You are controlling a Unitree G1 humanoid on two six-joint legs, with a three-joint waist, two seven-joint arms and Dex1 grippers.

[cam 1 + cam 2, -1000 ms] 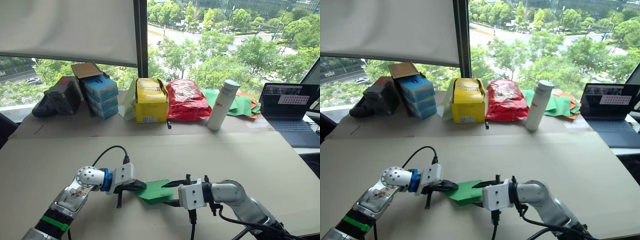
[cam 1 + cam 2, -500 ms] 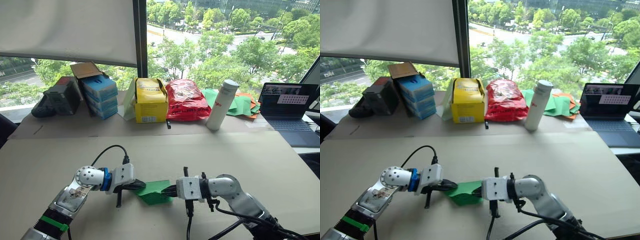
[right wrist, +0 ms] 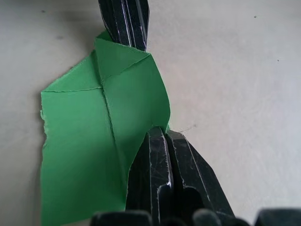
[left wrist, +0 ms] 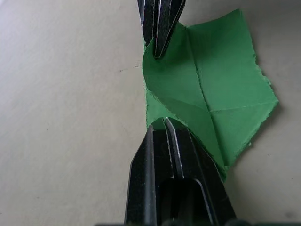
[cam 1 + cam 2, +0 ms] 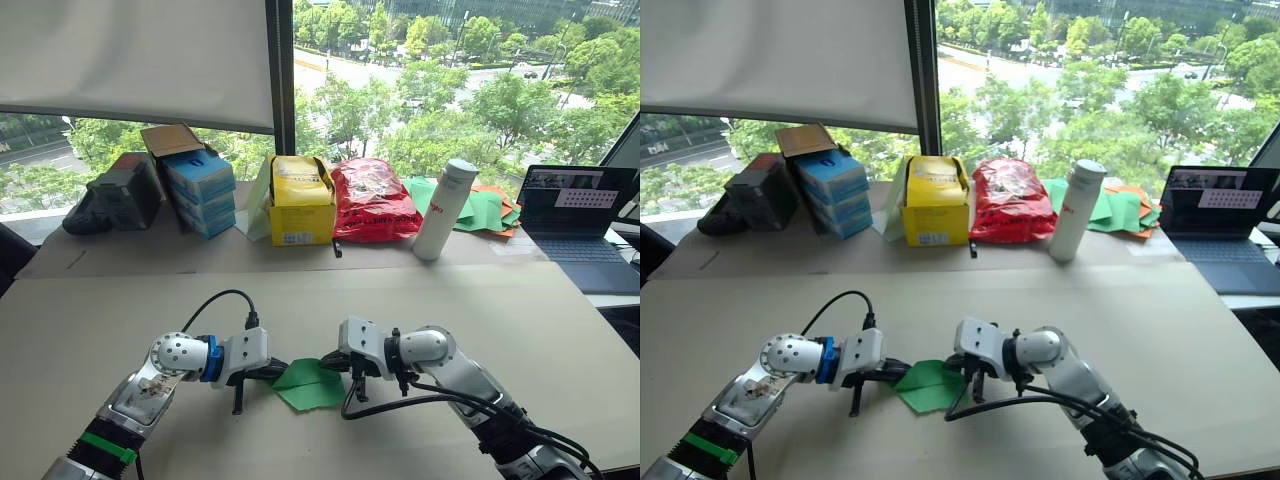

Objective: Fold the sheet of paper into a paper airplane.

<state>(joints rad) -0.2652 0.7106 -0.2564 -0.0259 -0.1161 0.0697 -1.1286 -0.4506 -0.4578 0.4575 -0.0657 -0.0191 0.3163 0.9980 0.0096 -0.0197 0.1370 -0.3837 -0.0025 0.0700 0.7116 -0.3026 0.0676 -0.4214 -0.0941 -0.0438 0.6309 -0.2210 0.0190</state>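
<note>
The sheet of paper (image 5: 310,385), bright green with rough edges and crossing creases, lies on the tan table between my two grippers. It is partly folded, and one flap curls up off the table (image 4: 169,94). My left gripper (image 5: 276,372) is shut on the paper's left corner, which the left wrist view shows pinched at its fingertips (image 4: 162,126). My right gripper (image 5: 330,364) is shut on the opposite edge (image 3: 157,134). The two grippers point at each other, a paper's width apart.
Along the window sill at the back stand blue boxes (image 5: 203,190), a yellow box (image 5: 303,205), a red bag (image 5: 374,200), a white bottle (image 5: 445,210) and a pile of green and orange sheets (image 5: 487,211). A laptop (image 5: 580,220) sits at the far right.
My right wrist has swung left and away from me, turning over and closing on the paper's edge. The paper now lies lower and flatter. The left arm has not moved.
</note>
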